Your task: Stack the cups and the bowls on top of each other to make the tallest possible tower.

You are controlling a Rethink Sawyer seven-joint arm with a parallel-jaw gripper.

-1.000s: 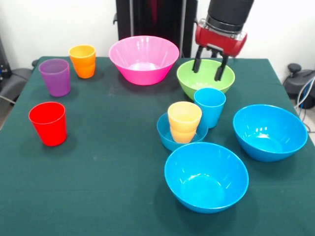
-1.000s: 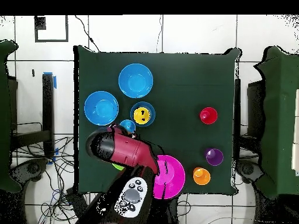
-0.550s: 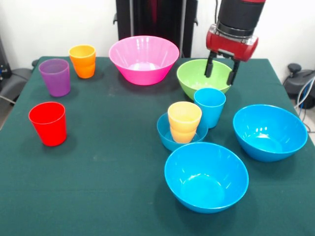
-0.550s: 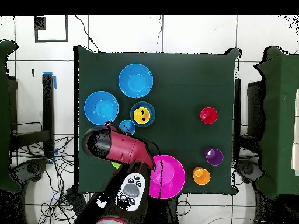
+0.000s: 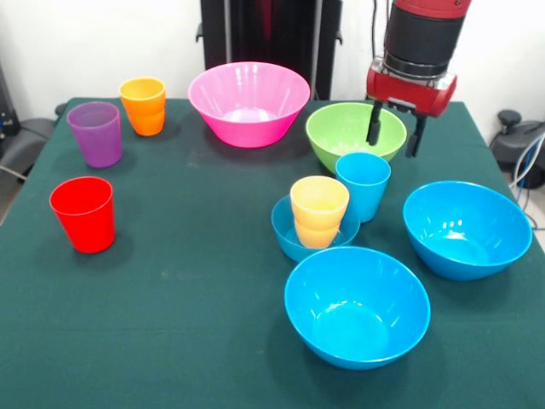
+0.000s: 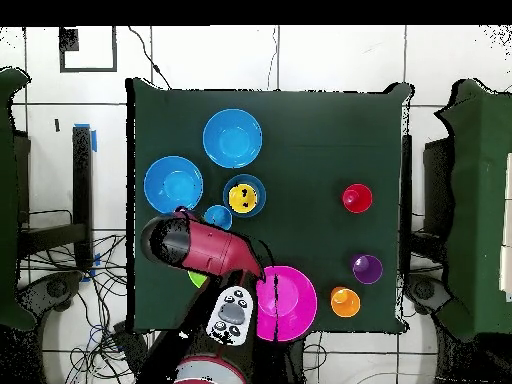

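While a yellow-orange cup (image 5: 319,210) stands upright inside the small blue bowl (image 5: 289,230) near the middle of the green-covered table (image 5: 170,290), that pair makes up the whole tower so far. Just beside it, touching or nearly touching the small bowl's far rim, stands the light blue cup (image 5: 364,184). Behind that cup sits the green bowl (image 5: 341,132), and over its right rim hangs the red-and-black gripper (image 5: 395,135), its two dark fingers spread apart and empty, clear of the cup below. From the front view, two large blue bowls lie open side up: one (image 5: 357,305) nearest the camera, the other (image 5: 467,228) to the right of the tower. Farther back stands the large pink bowl (image 5: 249,101), with the orange cup (image 5: 143,106) to its left. A purple cup (image 5: 94,133) and a red cup (image 5: 83,214) stand well apart along the left side, all upright.
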